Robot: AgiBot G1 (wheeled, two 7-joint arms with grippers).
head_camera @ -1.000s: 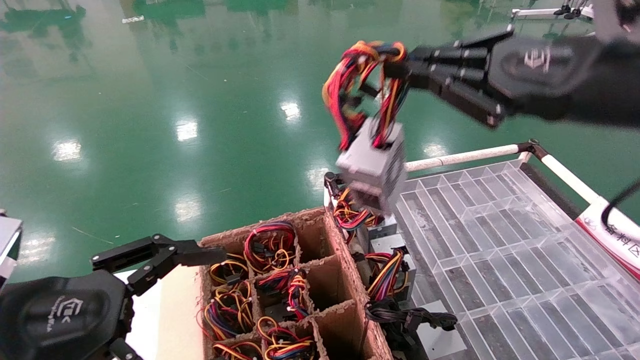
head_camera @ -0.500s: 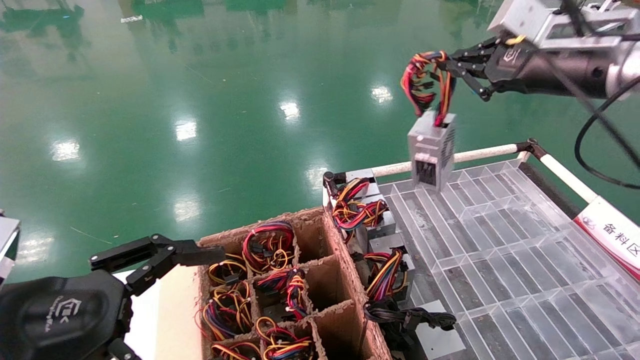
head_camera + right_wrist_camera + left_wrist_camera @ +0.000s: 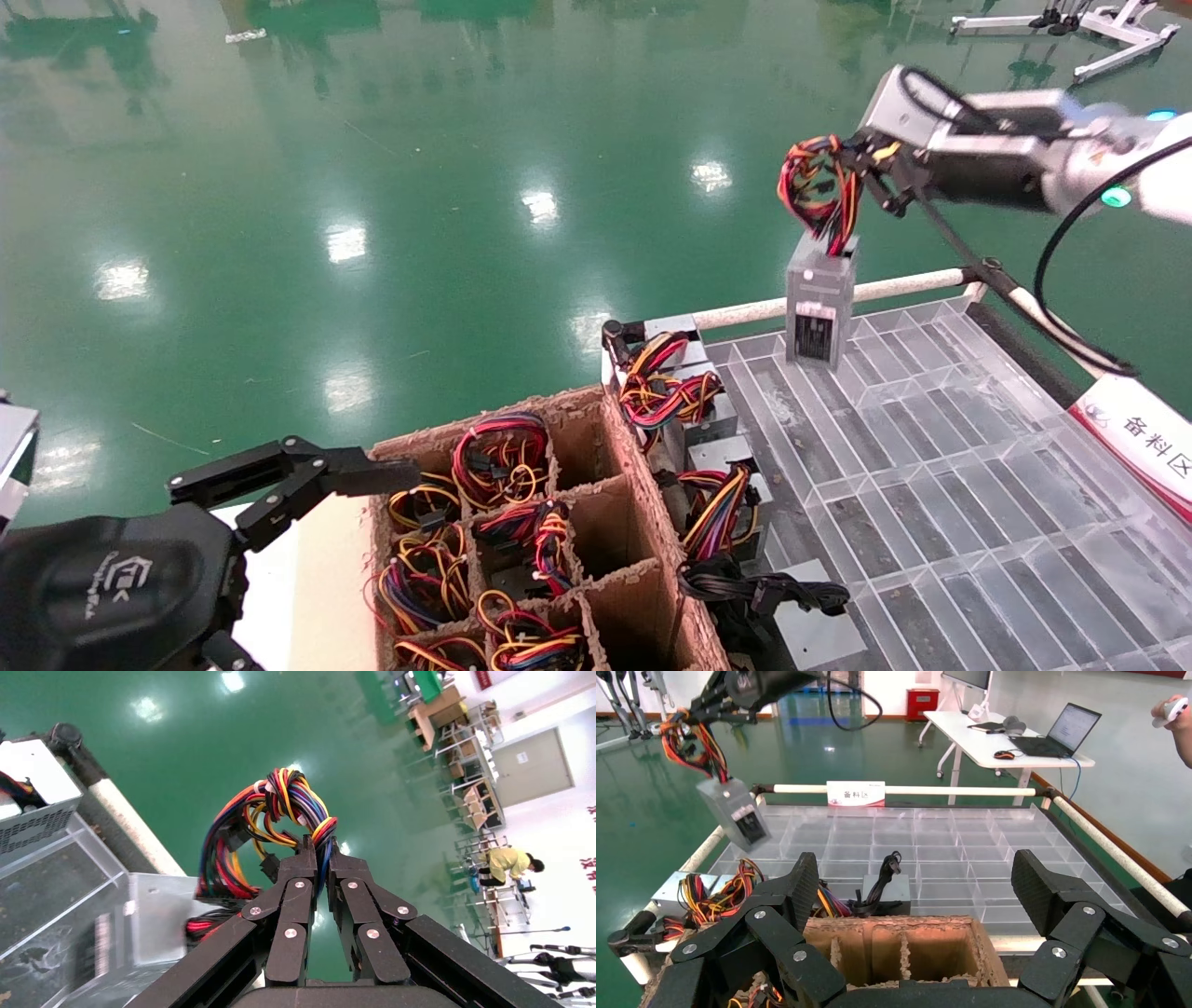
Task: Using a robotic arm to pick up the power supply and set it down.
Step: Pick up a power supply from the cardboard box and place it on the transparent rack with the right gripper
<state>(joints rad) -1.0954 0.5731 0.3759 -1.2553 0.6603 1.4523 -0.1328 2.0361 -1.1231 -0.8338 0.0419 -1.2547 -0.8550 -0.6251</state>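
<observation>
While the small silver-grey metal power supply (image 3: 819,300) hangs in the air by its coiled loop of red, yellow, black and purple wires (image 3: 819,189), the pick-up half of the task can be judged complete and the set-down is not yet done. The black two-finger right pincer (image 3: 871,160) of the white-shelled robotic arm (image 3: 1071,154) is clamped on the wire loop, not on the box itself. The box hangs with its black vented socket face (image 3: 816,340) turned toward the robot, above the far edge of the clear plastic compartment tray (image 3: 931,447) on the table, close to the white rail (image 3: 894,284). What remains, as a judgement: lower the unit into a compartment and release. The right wrist view shows the pincer tips pinched together on the wire bundle (image 3: 295,822), a detail the head view leaves unclear. The left wrist view shows the box tilted above the tray's corner, which the right wrist view does not. The black left pincer (image 3: 307,475) is parked beside the brown cardboard divider box (image 3: 605,522), jaws apart.
</observation>
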